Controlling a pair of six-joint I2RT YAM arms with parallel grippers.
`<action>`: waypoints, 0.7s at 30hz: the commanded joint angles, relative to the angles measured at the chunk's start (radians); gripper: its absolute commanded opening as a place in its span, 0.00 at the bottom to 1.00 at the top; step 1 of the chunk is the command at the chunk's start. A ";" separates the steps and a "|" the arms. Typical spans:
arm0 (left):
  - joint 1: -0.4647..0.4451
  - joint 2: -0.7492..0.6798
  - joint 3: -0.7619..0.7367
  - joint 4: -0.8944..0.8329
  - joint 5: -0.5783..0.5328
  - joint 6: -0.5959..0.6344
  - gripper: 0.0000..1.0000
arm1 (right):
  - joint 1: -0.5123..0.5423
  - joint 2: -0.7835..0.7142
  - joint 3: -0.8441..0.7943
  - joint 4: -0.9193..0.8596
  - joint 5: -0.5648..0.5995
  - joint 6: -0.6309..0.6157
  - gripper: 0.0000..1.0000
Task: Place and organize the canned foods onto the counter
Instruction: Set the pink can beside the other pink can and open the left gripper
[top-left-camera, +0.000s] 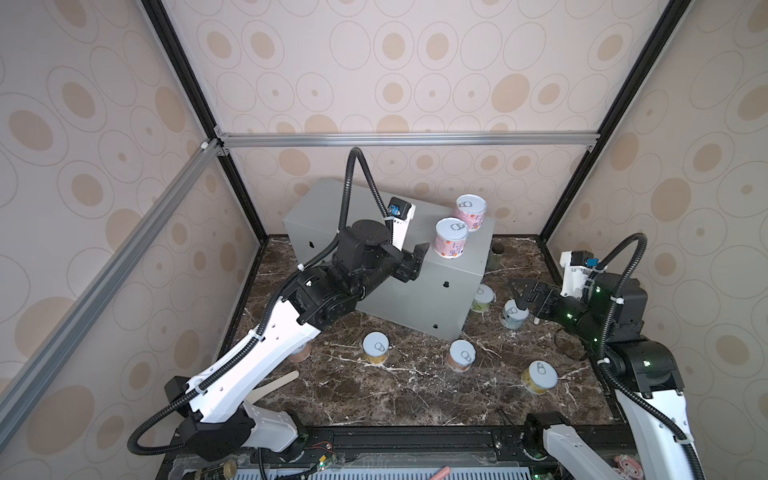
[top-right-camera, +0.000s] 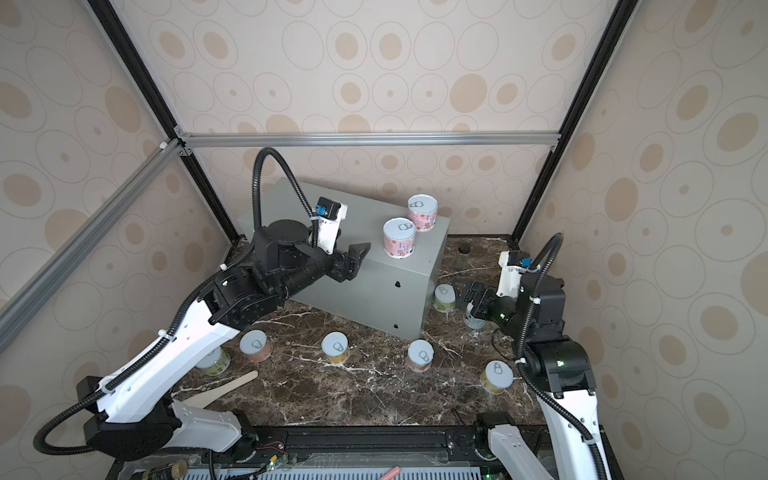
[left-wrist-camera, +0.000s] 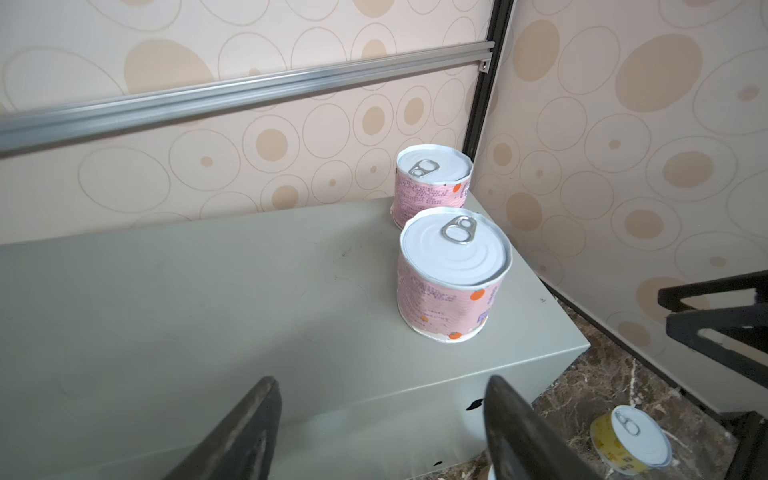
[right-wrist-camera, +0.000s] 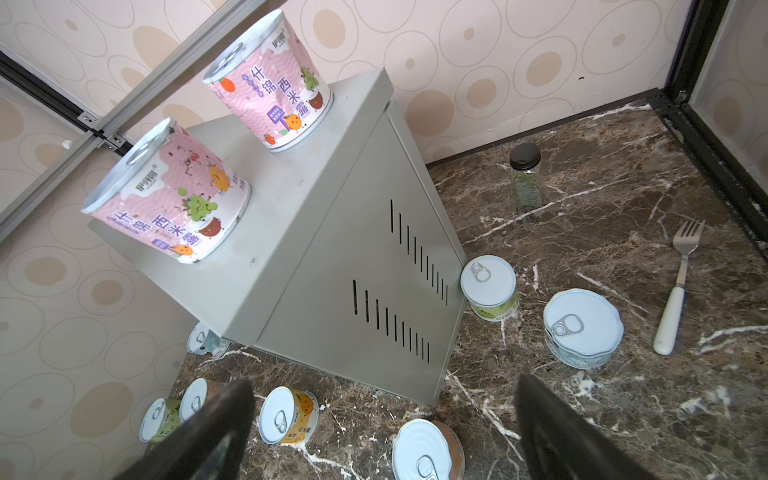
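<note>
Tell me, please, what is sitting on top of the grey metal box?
A nearer pink can and a farther pink can stand upright at its right end. Otherwise the box shows bare; the left arm hides part of its top.

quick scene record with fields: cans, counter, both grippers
counter: grey box on marble surface
on counter: near pink can, far pink can, both upright
off counter: at least seven loose cans on the marble
left gripper: open, empty, at the counter, apart from the cans
right gripper: open, empty, above pale teal can
other: glass jar, fork
</note>
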 joint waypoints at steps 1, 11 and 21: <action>0.039 -0.033 -0.057 0.142 0.028 -0.009 0.69 | 0.007 0.002 0.024 -0.001 -0.009 -0.017 1.00; 0.110 0.019 -0.079 0.197 0.176 -0.005 0.52 | 0.006 0.035 0.028 0.052 -0.032 -0.015 1.00; 0.111 0.087 -0.040 0.234 0.375 0.079 0.50 | 0.007 0.079 0.017 0.095 -0.034 -0.035 1.00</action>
